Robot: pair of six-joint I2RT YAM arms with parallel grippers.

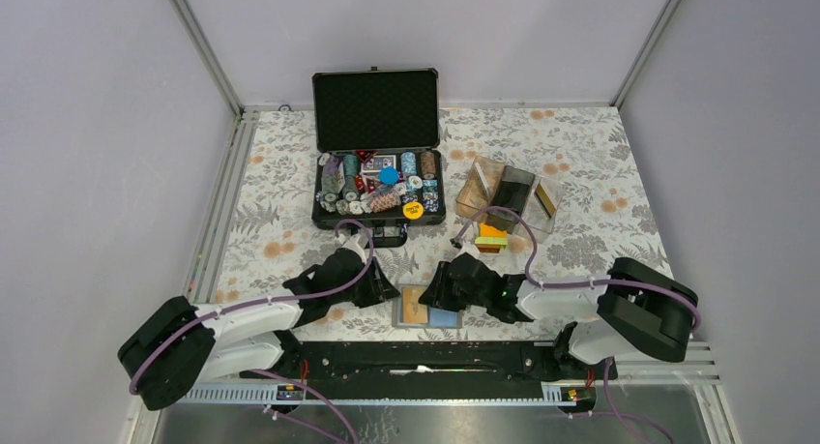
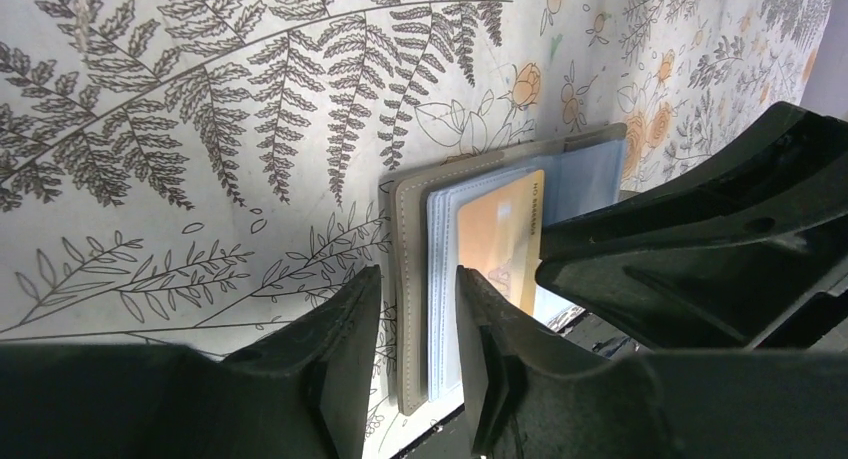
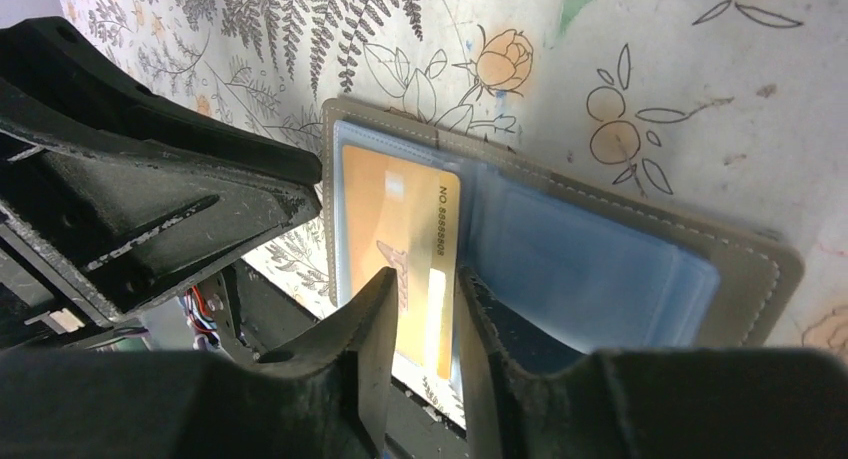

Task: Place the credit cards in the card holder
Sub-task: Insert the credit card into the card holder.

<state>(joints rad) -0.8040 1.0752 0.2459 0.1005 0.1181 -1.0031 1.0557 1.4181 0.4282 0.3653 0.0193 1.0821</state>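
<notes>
Right fingers (image 3: pixel 365 359), narrowly parted, bore on the orange card (image 3: pixel 395 219) in the open card holder (image 3: pixel 770 279) on the bench (image 3: pixel 650 79), seemingly to seat it while the equally narrow left fingers (image 2: pixel 345 359) pinned the holder's edge.

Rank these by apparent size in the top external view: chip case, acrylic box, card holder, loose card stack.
1. black chip case
2. clear acrylic box
3. card holder, partly covered
4. loose card stack
</notes>
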